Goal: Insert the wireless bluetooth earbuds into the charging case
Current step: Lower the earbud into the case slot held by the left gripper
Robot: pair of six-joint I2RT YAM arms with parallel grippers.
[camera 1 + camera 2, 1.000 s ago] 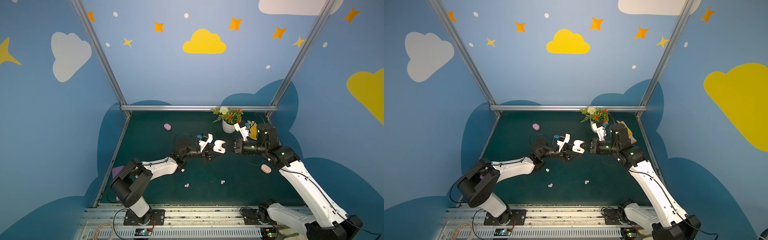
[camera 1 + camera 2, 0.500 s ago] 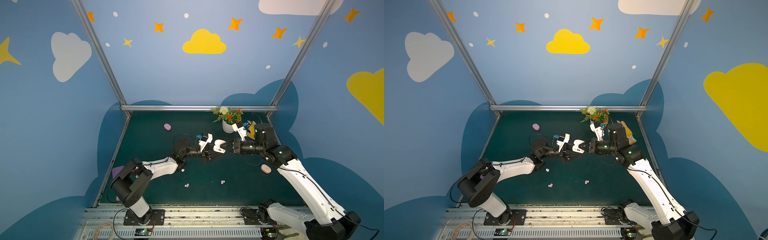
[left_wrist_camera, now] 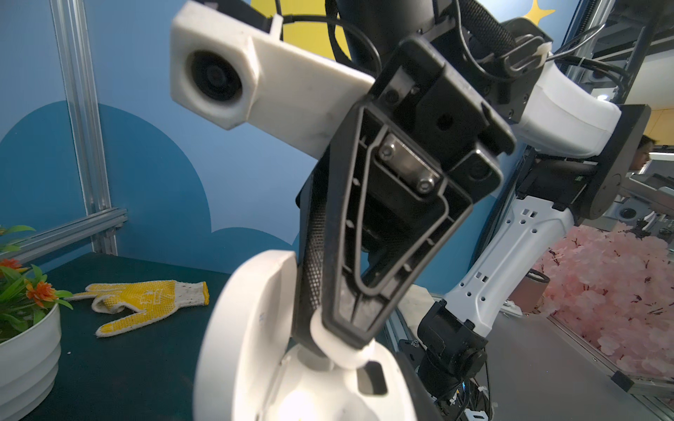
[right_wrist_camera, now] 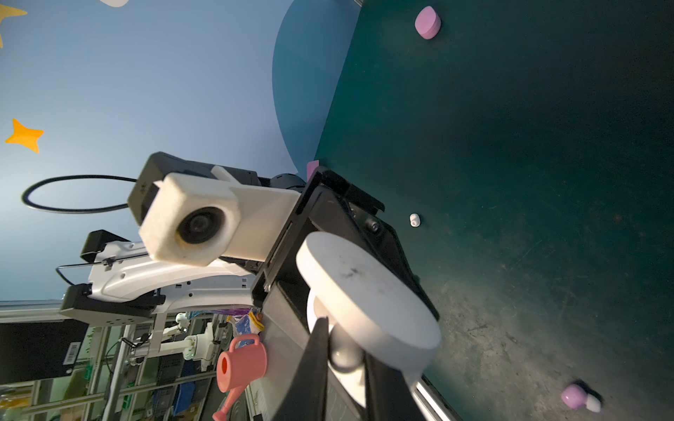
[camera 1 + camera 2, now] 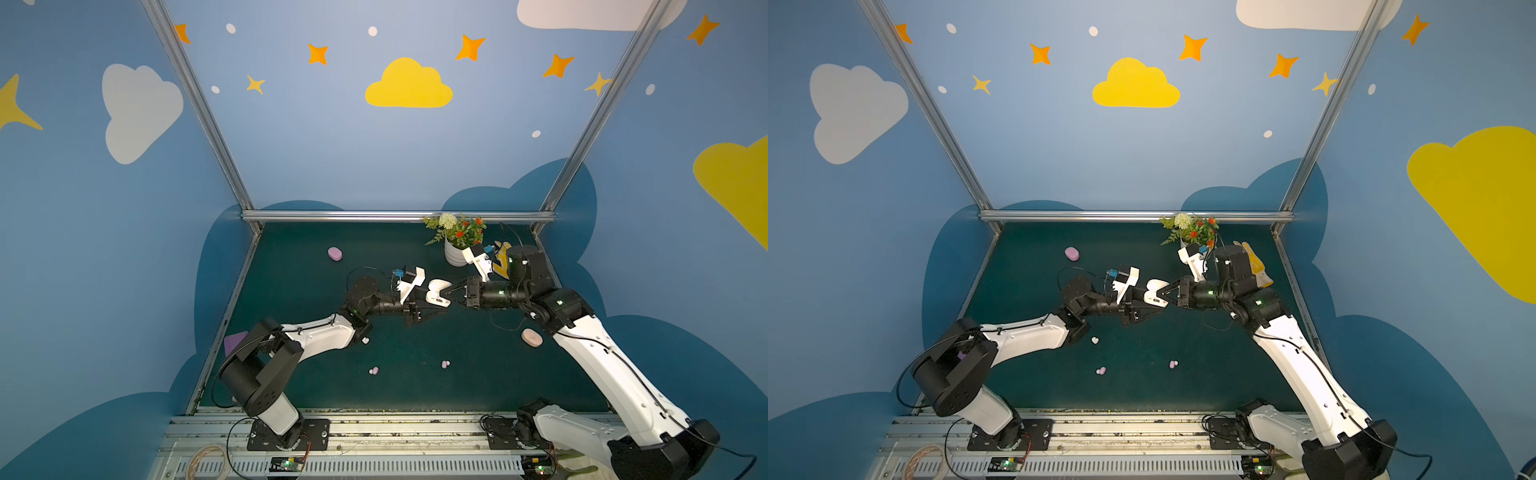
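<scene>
Step in hand, as I read it: seating the white earbud (image 3: 337, 348) in the open charging case (image 5: 436, 291). Left jaws are clamped on the case base and hold it off the surface (image 5: 415, 395) mid-workspace, lid hinged open. Right jaws are nearly closed, tips pinching the bud right at a well mouth. To do it well: hold the case rigid, push along the well axis, let go only once the bud sits flush, and back out straight so the tips don't drag it or clip the lid. The bud is tiny, glossy and rounded, probably slippery. A spare white bud (image 5: 1095, 340) and two single pastel buds lie loose on the surface.
</scene>
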